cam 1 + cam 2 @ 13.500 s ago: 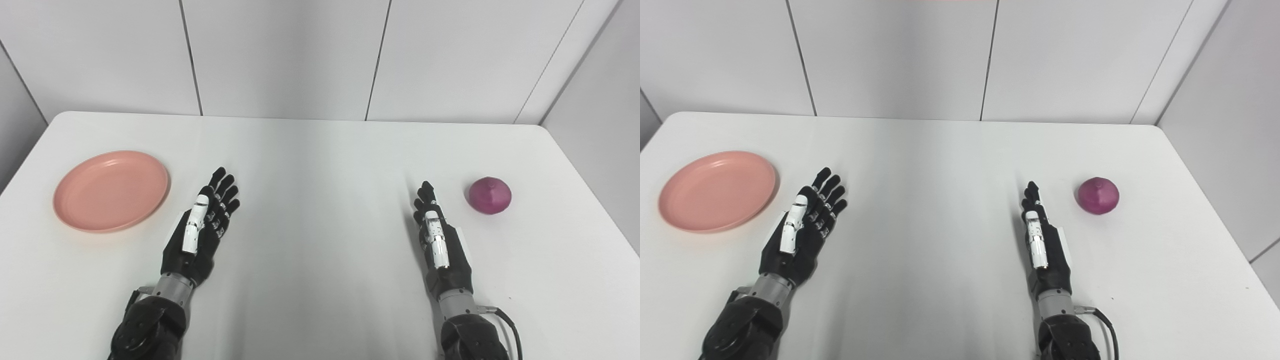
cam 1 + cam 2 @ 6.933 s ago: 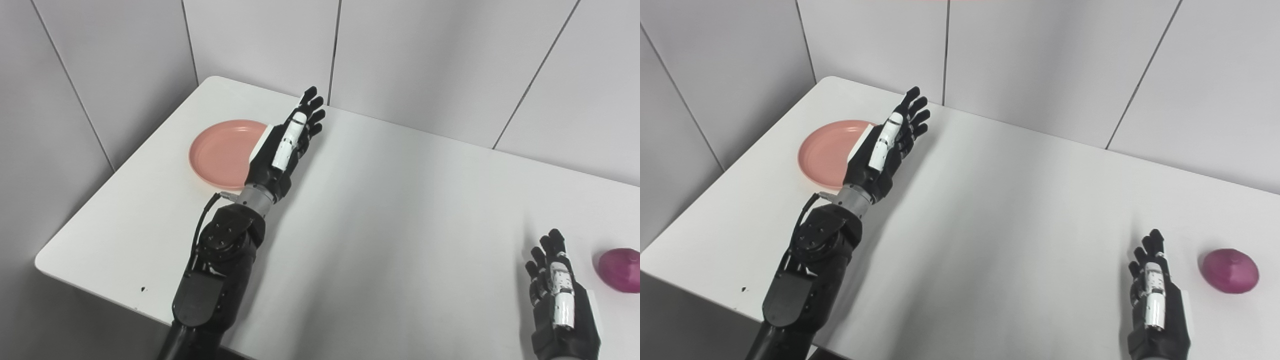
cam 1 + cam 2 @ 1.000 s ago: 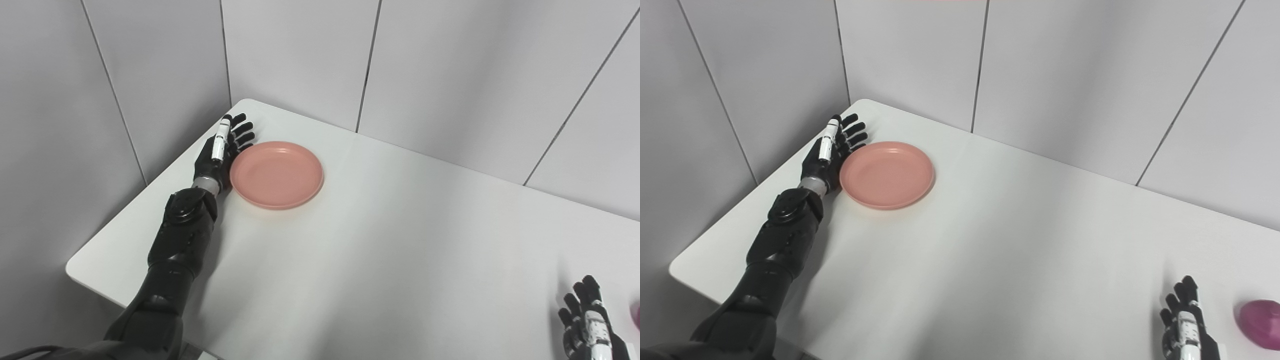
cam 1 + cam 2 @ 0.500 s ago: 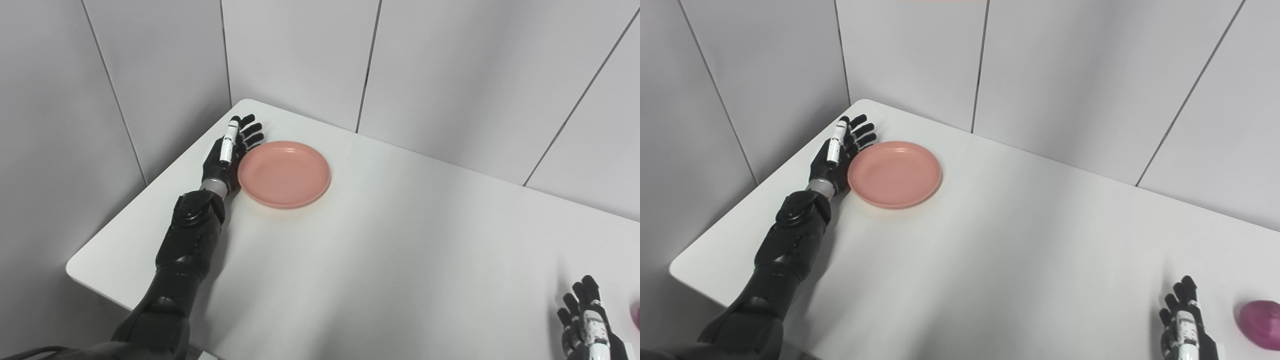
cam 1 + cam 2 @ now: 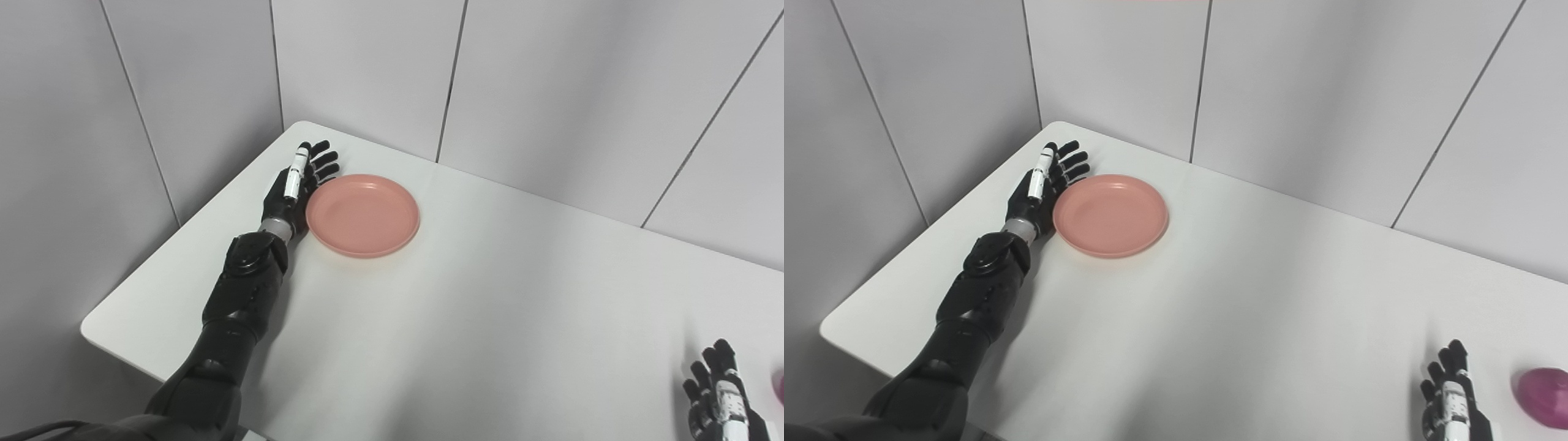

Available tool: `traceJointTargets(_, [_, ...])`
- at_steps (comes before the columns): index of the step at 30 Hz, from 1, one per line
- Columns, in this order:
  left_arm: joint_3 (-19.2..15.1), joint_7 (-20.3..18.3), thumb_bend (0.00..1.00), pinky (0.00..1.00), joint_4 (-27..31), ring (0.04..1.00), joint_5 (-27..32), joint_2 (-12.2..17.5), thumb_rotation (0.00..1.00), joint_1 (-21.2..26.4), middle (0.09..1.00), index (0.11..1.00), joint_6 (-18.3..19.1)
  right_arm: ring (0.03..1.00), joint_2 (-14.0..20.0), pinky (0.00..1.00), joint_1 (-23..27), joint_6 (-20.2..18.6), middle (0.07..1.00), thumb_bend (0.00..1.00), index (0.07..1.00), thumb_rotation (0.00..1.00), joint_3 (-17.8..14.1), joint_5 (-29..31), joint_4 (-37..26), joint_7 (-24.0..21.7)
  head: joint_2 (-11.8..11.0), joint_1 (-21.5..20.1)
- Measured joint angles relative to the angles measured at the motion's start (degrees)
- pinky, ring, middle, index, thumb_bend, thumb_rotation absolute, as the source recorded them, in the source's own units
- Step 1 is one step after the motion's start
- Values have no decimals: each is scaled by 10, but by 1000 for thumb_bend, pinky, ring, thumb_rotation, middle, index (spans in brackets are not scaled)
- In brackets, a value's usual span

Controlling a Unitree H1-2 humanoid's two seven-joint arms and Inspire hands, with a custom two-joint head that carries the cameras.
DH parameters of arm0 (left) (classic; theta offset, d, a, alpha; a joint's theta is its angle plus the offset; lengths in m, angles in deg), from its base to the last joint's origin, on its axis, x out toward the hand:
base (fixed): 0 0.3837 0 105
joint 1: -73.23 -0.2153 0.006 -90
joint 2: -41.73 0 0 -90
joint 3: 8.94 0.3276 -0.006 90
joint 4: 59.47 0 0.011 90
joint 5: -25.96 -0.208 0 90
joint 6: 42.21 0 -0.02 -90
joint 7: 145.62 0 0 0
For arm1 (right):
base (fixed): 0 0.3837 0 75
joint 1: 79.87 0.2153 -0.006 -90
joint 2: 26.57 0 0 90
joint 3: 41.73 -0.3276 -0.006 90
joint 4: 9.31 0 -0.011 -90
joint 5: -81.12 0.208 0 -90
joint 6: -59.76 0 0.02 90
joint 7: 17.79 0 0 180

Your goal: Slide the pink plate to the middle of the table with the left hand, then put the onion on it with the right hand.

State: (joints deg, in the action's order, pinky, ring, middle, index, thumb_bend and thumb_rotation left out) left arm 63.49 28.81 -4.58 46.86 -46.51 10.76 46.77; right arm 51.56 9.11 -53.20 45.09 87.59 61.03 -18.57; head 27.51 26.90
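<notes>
At the near right edge of the white table [image 5: 1249, 318], the right hand [image 5: 1453, 405] rests low in the frame, palm edge down, its fingers straight and a little apart, holding nothing. Just beside it, further right and not touching it, the purple onion [image 5: 1543, 389] sits on the tabletop, cut by the frame edge in the right eye view and only a sliver in the left eye view.

Across the table, well apart from both, the left arm [image 5: 242, 288] stretches from the bottom left corner along the table's left side. Beyond its wrist the left hand [image 5: 293, 191] stands on its edge, fingers extended and spread, gripping nothing, with the palm side pressed against the left rim of the pink plate [image 5: 362, 214]. The plate lies flat and bare near the far left corner of the table, close to the left edge and short of the middle.

Behind the table rise grey wall panels [image 5: 1298, 92] with dark seams, meeting in a corner just past the left hand's fingertips
</notes>
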Motion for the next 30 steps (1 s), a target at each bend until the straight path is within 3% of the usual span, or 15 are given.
traceJointTargets(17, [26, 0, 373, 821, 4, 839, -14, -16, 1000, 8, 838, 814, 5, 1000, -4, 1000, 0, -2, 1000, 0, 1000, 1000, 2, -4, -3, 1, 6, -16])
traceJointTargets(30, [43, 11, 386, 842, 65, 857, -25, -55, 1000, 1, 856, 830, 58, 1000, -6, 1000, -2, -6, 1000, 0, 1000, 1000, 9, -10, -16, 4, 13, -37])
